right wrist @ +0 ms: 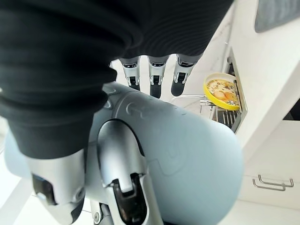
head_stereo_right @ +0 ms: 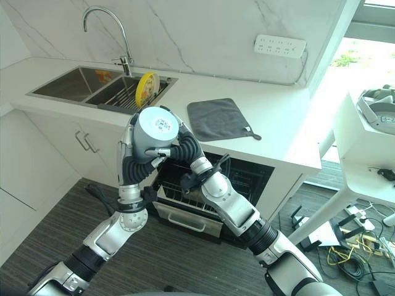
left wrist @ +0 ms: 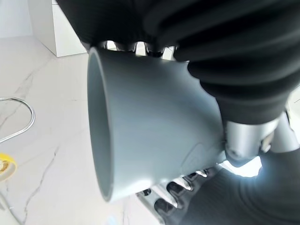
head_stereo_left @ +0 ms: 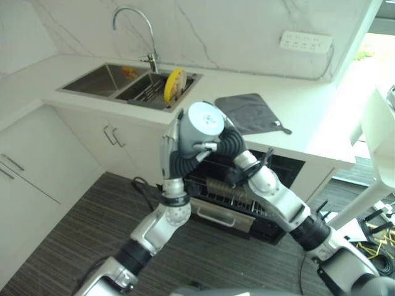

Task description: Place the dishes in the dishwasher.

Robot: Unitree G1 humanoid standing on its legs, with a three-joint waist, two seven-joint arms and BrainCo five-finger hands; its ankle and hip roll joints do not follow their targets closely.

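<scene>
I have the pale grey cup (head_stereo_right: 157,128) up in front of the open dishwasher (head_stereo_right: 237,179), my left hand holding it and my right hand open round it. My left hand (head_stereo_left: 176,145) has its fingers curled on the cup's side, and my right hand (head_stereo_left: 225,145) reaches round it from the other side, thumb across the wall; I judge this a handover before loading. Left to right: double sink (head_stereo_left: 111,80) with a yellow plate (head_stereo_left: 174,84) standing in its rack, white counter (head_stereo_left: 296,117), grey cloth (head_stereo_left: 250,112), striped dark floor (head_stereo_left: 74,234).
</scene>
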